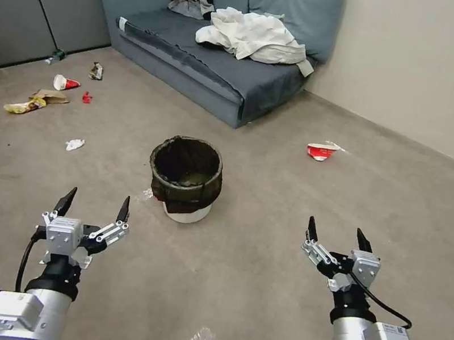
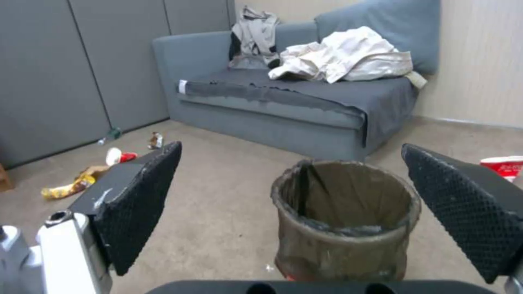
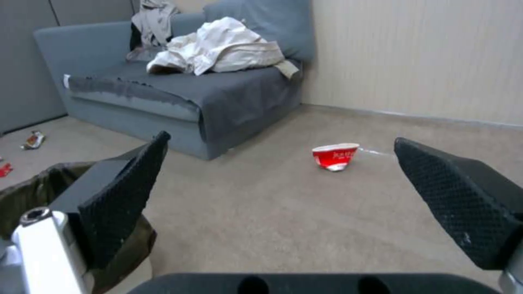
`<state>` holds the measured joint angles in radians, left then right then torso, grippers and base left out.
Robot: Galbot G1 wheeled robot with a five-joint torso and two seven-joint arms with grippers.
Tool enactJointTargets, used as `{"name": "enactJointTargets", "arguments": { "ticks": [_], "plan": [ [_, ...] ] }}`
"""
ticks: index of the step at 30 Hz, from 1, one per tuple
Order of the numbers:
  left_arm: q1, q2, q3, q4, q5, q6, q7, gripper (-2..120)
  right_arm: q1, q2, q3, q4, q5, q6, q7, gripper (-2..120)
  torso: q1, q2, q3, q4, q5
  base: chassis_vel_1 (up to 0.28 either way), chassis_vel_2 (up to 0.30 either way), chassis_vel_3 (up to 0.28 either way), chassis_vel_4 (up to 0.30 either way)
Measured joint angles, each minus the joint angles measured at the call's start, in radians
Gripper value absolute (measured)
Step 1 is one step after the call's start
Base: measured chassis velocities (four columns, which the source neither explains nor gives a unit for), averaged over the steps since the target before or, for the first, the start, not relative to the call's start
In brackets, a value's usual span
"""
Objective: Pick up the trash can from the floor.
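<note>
The trash can [image 1: 185,178] is a small round white bin with a dark bag folded over its rim, standing upright on the beige carpet floor [image 1: 257,267] ahead of me. The left wrist view has the trash can [image 2: 346,222] straight ahead between the fingers. My left gripper [image 1: 96,202] hangs open, nearer to me than the can and to its left, apart from it. My right gripper [image 1: 338,233] is open too, to the can's right and nearer to me. In the right wrist view the trash can [image 3: 32,192] sits off to one side, partly behind a finger.
A grey sofa [image 1: 215,64] with heaped clothes stands behind the can against the wall. A crushed red-and-white cup [image 1: 321,150] lies to the right. More litter [image 1: 49,96] is scattered far left. Bare carpet surrounds the can.
</note>
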<state>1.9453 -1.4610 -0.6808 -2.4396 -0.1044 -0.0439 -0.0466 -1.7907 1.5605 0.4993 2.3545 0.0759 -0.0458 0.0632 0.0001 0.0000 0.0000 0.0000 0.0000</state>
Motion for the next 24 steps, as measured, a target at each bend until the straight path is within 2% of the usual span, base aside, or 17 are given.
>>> {"name": "enactJointTargets", "arguments": {
  "ticks": [24],
  "plan": [
    [0.0, 0.001, 0.0, 0.0, -0.001, 0.0, -0.001, 100, -0.001, 0.0, -0.003, -0.001, 0.0, 0.001, -0.001, 100, 0.0, 0.0, 0.0, 0.0, 0.0, -0.131, 0.129, 0.129, -0.137]
  ]
}}
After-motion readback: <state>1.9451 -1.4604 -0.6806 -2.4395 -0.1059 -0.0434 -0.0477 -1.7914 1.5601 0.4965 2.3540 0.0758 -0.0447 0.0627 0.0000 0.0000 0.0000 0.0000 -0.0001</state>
